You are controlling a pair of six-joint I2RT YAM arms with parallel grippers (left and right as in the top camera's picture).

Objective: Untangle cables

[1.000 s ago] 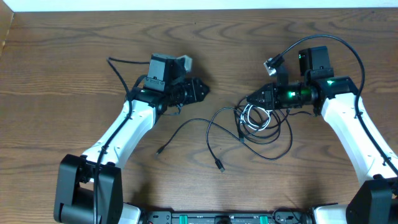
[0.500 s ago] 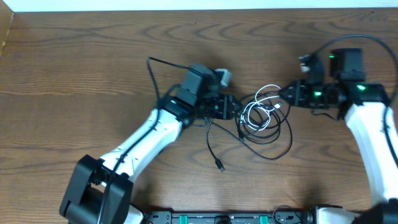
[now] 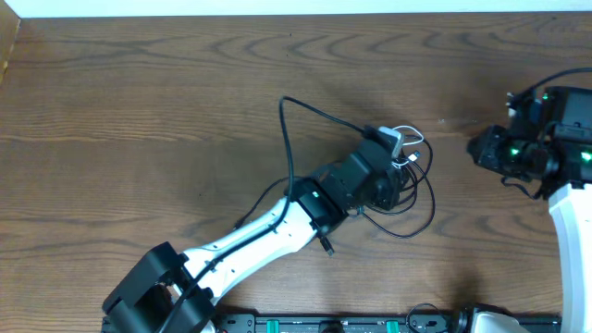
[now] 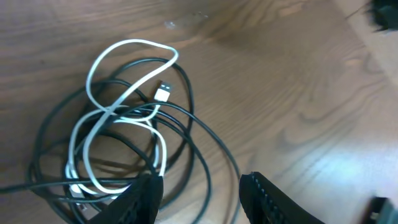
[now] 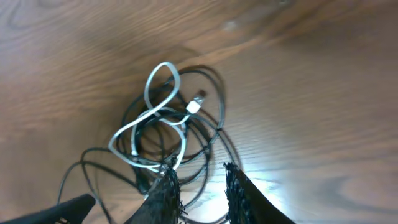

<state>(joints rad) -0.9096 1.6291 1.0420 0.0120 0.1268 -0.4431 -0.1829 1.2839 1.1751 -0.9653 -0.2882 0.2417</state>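
Observation:
The cables lie tangled in one pile on the wooden table (image 3: 139,111). A white cable (image 4: 130,46) loops through the black cables (image 4: 199,134), its plug (image 4: 163,92) on top. My left gripper (image 4: 202,190) hovers well above the pile, open, with black loops lying on the table between its fingers and nothing pinched. In the overhead view the left gripper (image 3: 393,188) covers most of the pile; black loops (image 3: 427,208) and a white cable (image 3: 408,157) stick out. My right gripper (image 5: 200,186) stands slightly open and empty, well to the right of the pile (image 5: 168,130).
A black plug end (image 3: 328,248) lies near the left forearm. The left arm's own thick wire (image 3: 296,111) arches above the table. The right gripper (image 3: 474,148) sits by the table's right edge. Bare wood lies all around.
The left arm swung right from the table's left half to over the pile. The right gripper opened, left the pile and pulled back to the right edge.

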